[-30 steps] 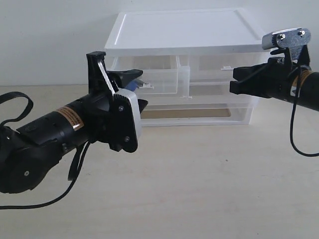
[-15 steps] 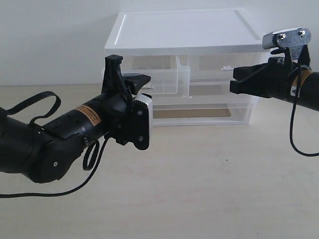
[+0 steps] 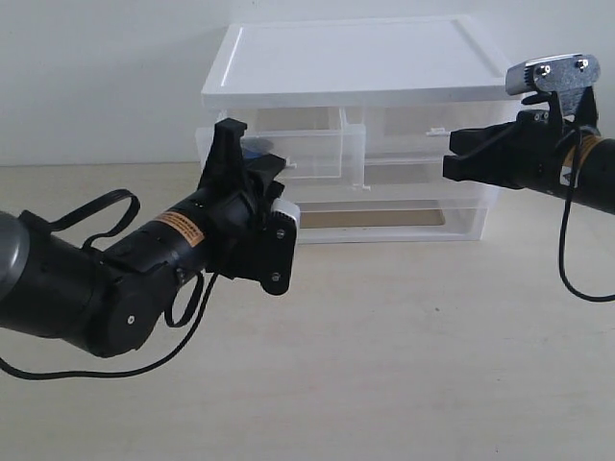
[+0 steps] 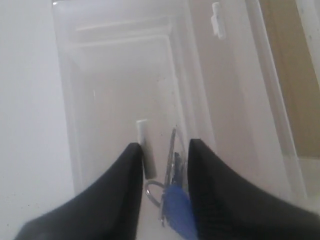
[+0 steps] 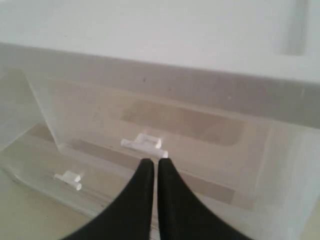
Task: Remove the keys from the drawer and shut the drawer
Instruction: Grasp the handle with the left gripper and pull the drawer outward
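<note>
The left gripper [image 4: 164, 147] reaches for the handle of the pulled-out drawer [image 3: 322, 154]. Its jaws stand apart on either side of the handle; the keys [image 4: 172, 202] sit inside the drawer with the blue fob showing. Further right, the right gripper [image 3: 452, 156] hovers before the right-hand small drawer [image 3: 432, 144], jaws pressed together.

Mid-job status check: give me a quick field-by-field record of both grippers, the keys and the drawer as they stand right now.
left gripper: open, fingers in front of the drawer, one on each side of the handle
keys: inside the drawer, blue fob showing, not yet lifted out
grip on keys: none
drawer: pulled open
right gripper: shut, empty, tips just short of the tab handle on the right small drawer
</note>
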Motion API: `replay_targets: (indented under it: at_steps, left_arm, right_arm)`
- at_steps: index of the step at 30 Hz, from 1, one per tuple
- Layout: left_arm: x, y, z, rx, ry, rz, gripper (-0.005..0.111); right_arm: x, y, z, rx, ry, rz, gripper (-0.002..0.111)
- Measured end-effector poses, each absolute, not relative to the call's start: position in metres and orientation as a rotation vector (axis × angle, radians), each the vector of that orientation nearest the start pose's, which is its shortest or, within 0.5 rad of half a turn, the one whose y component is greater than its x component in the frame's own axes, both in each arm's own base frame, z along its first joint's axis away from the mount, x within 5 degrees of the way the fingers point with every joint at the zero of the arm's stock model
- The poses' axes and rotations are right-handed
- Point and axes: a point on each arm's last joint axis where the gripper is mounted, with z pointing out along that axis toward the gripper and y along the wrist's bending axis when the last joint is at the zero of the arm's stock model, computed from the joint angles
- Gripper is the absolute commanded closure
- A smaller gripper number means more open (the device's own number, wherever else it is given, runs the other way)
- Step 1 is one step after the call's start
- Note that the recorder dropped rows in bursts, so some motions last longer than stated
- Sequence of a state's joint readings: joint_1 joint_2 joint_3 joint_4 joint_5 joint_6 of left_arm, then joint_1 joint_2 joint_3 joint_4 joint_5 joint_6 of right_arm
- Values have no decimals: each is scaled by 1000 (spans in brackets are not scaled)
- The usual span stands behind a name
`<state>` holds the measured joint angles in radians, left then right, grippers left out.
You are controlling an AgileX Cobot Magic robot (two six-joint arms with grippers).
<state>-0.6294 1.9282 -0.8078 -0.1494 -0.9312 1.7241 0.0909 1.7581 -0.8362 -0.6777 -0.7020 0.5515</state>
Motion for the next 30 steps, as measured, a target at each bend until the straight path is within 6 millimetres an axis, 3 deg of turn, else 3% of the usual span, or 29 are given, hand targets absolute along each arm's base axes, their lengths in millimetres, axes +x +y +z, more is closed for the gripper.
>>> replay_targets:
  at_steps: [2,12,30]
  left_arm:
    - [308,-210,160,1540,808,882,102]
    - [306,-211,161,1512,792,941,102]
    - [258,-225,147,1471,767,971,102]
  right_arm:
    - [351,69,201,-376,1784,444,107]
    - [351,69,201,-376,1784,444,107]
    - [351,69,201,-376,1784,444,107]
